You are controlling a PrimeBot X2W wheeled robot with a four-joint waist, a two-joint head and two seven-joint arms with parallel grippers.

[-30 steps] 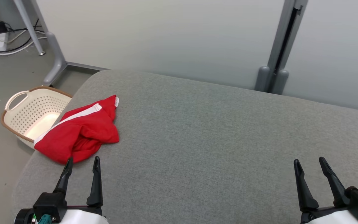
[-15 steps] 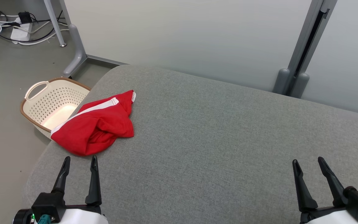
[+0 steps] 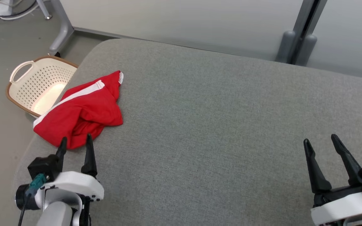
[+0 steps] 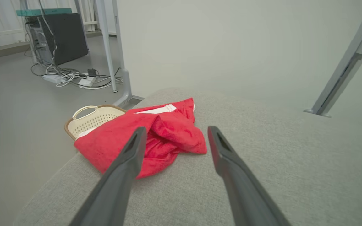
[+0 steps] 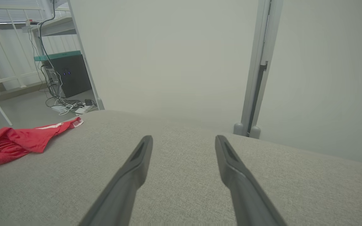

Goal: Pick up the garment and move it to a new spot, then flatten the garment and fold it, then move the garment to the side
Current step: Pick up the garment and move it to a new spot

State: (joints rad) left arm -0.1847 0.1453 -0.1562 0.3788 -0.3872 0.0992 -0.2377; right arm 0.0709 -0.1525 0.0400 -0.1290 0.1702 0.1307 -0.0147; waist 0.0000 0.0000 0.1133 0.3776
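The left gripper point(image 3: 76, 137) has its two dark fingers spread wide with nothing between them. Compared with a second ago it's pushed forward: more of the pale forearm shows in the head view, and the fingertips now sit right at the near edge of the red garment point(image 3: 80, 113). Whether they're touching the cloth is hard to call. The head camera has also shifted, so part of that change is just the view moving. The right gripper point(image 3: 320, 138) is just as wide open and hangs over bare grey fabric, well apart from the cloth.

So the pickup looks like it's about to start. Nothing is grabbed yet, and all the moving, flattening and folding is still to do.

The garment is a crumpled heap at the left edge of the grey upholstered surface point(image 3: 215, 110), just beside the perforated laundry basket point(image 3: 39, 84) on the floor. Its long axis runs diagonally, from the near-left corner by the edge up to a far-right tip with white trim. A white stripe follows the basket-side edge. It's probably sports shorts, but it's too bunched up to be sure.
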